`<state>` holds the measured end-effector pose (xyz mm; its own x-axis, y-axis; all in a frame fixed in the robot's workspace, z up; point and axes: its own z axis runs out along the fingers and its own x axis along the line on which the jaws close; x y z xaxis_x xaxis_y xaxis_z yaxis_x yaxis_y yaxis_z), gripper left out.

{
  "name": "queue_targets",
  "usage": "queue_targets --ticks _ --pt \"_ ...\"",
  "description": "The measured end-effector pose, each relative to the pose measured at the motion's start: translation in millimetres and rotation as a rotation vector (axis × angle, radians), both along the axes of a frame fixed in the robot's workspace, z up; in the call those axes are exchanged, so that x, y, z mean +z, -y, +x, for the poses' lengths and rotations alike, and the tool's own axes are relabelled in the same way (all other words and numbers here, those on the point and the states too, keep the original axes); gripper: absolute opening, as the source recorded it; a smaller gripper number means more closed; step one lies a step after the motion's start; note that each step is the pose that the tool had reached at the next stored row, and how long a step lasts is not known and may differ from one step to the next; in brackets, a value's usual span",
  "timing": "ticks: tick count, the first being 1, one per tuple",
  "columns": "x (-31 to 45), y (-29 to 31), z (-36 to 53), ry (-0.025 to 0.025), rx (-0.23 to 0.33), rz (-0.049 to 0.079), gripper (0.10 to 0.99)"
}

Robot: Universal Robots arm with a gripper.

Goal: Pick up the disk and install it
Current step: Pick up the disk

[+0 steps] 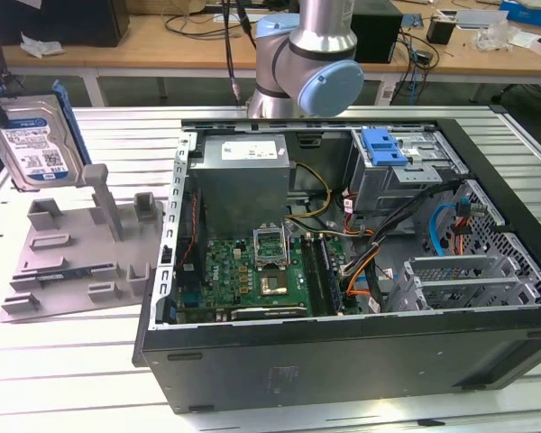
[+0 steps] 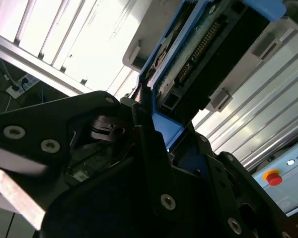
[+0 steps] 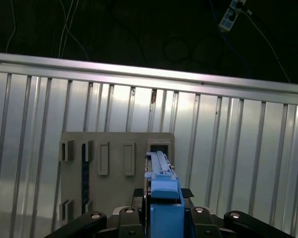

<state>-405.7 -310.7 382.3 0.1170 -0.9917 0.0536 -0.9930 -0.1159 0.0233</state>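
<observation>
The disk [image 1: 32,144] hangs clear of the worktop [image 1: 63,379] at the exterior view's far left, standing on edge with its labelled face towards the camera. It is above the rear edge of a grey moulded holder [image 1: 72,262]. The tool [image 3: 163,194] is pinching the disk. In the first wrist view its black fingers [image 3: 139,193] press on either side of the blue carrier, and the drive's thin edge points away from the camera, towards the holder [image 3: 114,163] below. In the second wrist view the disk [image 2: 203,54] runs diagonally out of the dark, bolted finger links, showing its connector edge and the underside of its circuit board.

The disk is a flat rectangular slab of silver metal with a blue-and-white label. A glossy blue plastic frame runs along its sides. The holder is matt grey plastic with upright posts and shallow rectangular pockets. The worktop is ribbed, bright aluminium made of long parallel slats.

An open black computer case [image 1: 343,338] lies on its side towards the exterior view's right, well apart from the disk. It exposes a green motherboard, cable bundles and a grey metal drive cage [image 1: 406,176] capped by a separate blue bracket [image 1: 383,147]. The arm's [image 1: 307,54] silver and pale blue joints rise behind the case.
</observation>
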Motion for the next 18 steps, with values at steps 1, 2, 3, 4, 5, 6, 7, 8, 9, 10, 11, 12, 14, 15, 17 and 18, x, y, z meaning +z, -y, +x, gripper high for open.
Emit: queue_targets --ticks 1,2,3,4,5,6,7,8,9,10,11,12,14,15,17,18 --pt "2.0 0.0 0.0 0.0 0.0 -0.001 0.369" --pt "6.8 0.0 0.1 0.0 0.0 -0.002 0.369" --pt "9.2 0.0 0.2 0.0 0.0 -0.003 0.369" --pt "11.8 0.0 0.2 0.0 0.0 -0.004 0.369" --pt "16.8 0.0 0.3 -0.0001 0.0 -0.005 0.369" --pt "19.2 0.0 0.4 0.0 0.0 -0.006 0.369" --pt "22.9 0.0 0.5 0.0 0.0 -0.007 0.369" --pt "27.9 0.0 0.6 0.0 0.0 -0.009 0.369" --pt "33.3 0.0 0.7 0.0 0.0 -0.011 0.369" --pt "37.9 0.0 0.8 -0.0001 0.0 -0.012 0.369" --pt "42.5 0.0 1.0 0.0 0.0 -0.013 0.369" --pt "45.1 0.0 1.0 0.0 0.0 -0.014 0.369" --pt "54.4 0.0 1.2 -0.0001 0.0 -0.017 0.369" --pt "57.4 0.0 1.3 0.0 0.0 -0.017 0.369" --pt "63.3 0.0 1.5 0.0 0.0 -0.018 0.369" --pt "66.0 0.0 1.5 0.0 0.0 -0.018 0.369"
